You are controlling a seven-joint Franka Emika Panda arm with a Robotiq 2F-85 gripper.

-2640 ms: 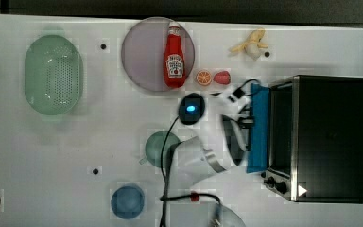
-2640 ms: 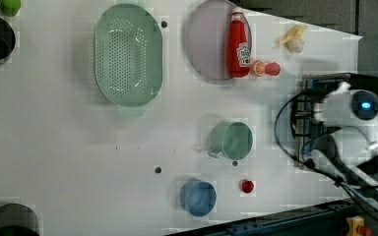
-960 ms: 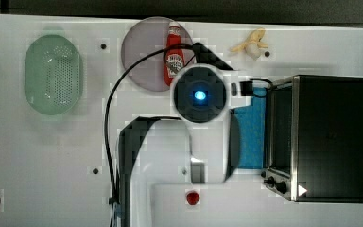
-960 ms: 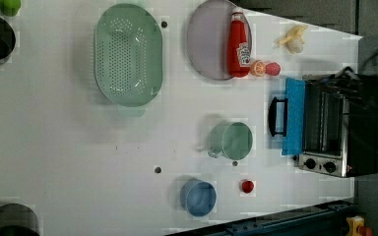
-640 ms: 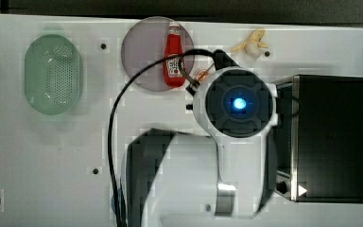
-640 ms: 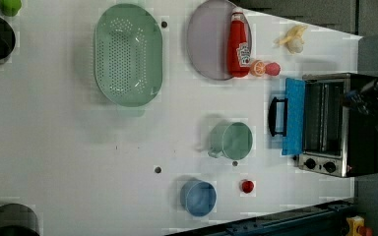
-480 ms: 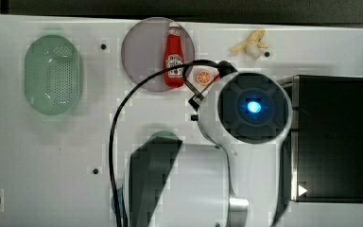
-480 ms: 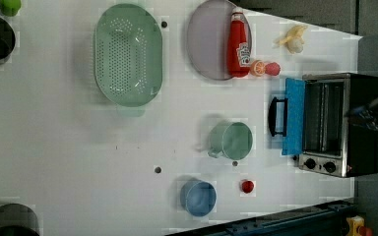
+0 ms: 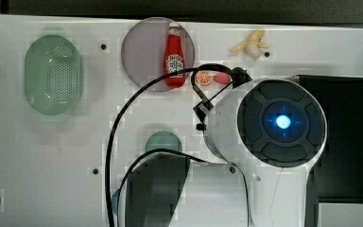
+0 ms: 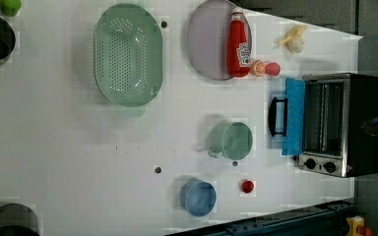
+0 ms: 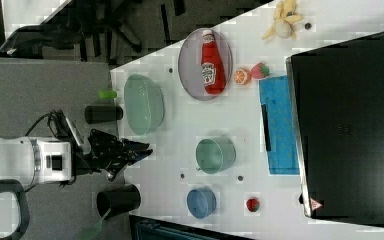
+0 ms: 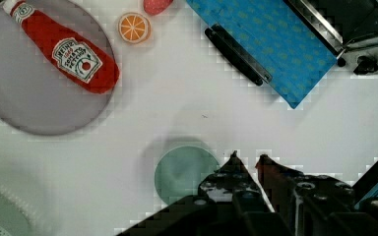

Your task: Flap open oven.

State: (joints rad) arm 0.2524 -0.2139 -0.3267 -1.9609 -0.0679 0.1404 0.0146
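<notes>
Gripper (image 12: 246, 160) fingertips show at the lower middle of the wrist view, two dark tips standing close together with only a narrow gap and nothing between them, hanging well above the white table (image 12: 285, 132) and gripping nothing. In the right view the gripper (image 11: 142, 149) sits at the left middle of the frame, pointing toward the table edge, apart from every object.

The oven (image 10: 347, 123) stands at the right middle of the left view, its blue door (image 10: 294, 115) flapped down flat on the table toward the left view's left, with the dark bar handle (image 10: 275, 116) at the door's outer edge and the knobs (image 10: 320, 164) below the cavity. In the wrist view the door (image 12: 270, 46) lies in the upper right, handle (image 12: 236, 54) on its near edge. In the top view the arm's round wrist housing (image 9: 281, 122) covers the oven front at the right middle; the black oven top (image 9: 345, 137) shows beyond it.

A ketchup bottle (image 10: 238, 44) lies on a grey plate (image 10: 204, 42) at the upper middle of the left view, an orange slice (image 10: 257, 67) and a strawberry (image 10: 272, 68) just beside it. A green mug (image 10: 232, 140) stands near the door's handle, a blue cup (image 10: 198, 197) and a small red object (image 10: 247, 186) below it, a green colander (image 10: 128, 54) at the upper left.
</notes>
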